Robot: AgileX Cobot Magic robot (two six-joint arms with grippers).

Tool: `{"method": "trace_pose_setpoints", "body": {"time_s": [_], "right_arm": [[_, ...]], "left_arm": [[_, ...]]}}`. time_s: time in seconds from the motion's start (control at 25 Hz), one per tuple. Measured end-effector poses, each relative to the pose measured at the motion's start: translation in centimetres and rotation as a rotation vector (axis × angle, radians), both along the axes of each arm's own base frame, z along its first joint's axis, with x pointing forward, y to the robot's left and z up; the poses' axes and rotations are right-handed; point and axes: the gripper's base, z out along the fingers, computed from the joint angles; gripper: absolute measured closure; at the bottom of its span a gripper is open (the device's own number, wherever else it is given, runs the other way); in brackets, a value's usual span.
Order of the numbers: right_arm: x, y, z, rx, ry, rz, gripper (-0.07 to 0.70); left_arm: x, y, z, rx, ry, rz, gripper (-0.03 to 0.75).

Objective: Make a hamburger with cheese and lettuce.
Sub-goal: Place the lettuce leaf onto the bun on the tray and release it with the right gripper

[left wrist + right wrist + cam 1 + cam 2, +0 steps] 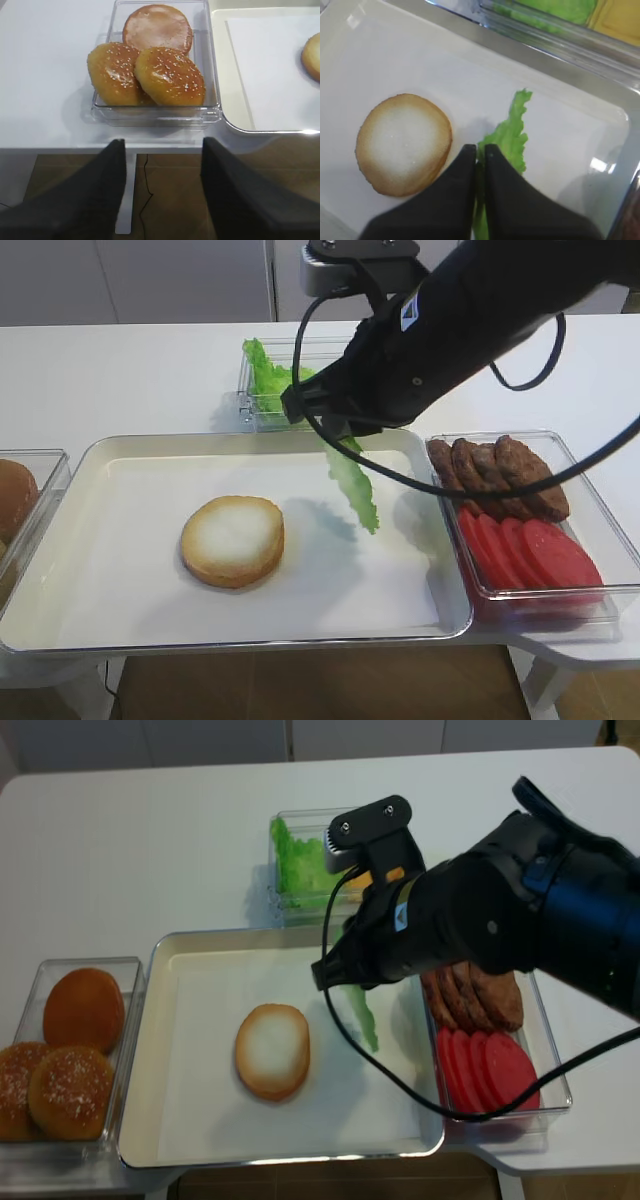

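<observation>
Exterior high: the white tray (120,455) is seen from the front, obliquely downward, at middle distance.
Exterior high (realsense): the same tray (160,1020) is viewed from higher and farther back, more steeply.
Right wrist: the bun half (403,143) is looked down on from close above.
Left wrist: the bun container (155,112) is framed at upper centre, closely.
Shared: the bun half (233,540) is shown in all views, cut off at the left wrist view's right edge.

right gripper (479,148) fingertips hidden behind arm in both high views | lettuce (506,140) lower end hidden behind fingers | cheese (618,17) cropped by wrist-view corner | tomato tray's near wall blurred
</observation>
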Motion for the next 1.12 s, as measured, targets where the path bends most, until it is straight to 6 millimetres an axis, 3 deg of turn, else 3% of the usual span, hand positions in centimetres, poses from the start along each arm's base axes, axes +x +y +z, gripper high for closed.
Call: {"method": "trace_pose_setpoints", "body": {"time_s": [0.24,0.6,1.12], "right_arm": [[-0.4,0.7,0.7,-0.019,-0.021,0.01,0.601],[-1.6,2.6,-0.3,-0.136,-0.088,0.04,0.601],[-1.0,4.5,-1.4,-0.162,-0.112,0.072,0.601]], "left_arm": [[0.0,0.0,0.0,0.0,0.0,0.0,0.353],[0.0,0.0,0.0,0.0,0.0,0.0,0.353],[0.0,0.0,0.0,0.0,0.0,0.0,0.353]]}}
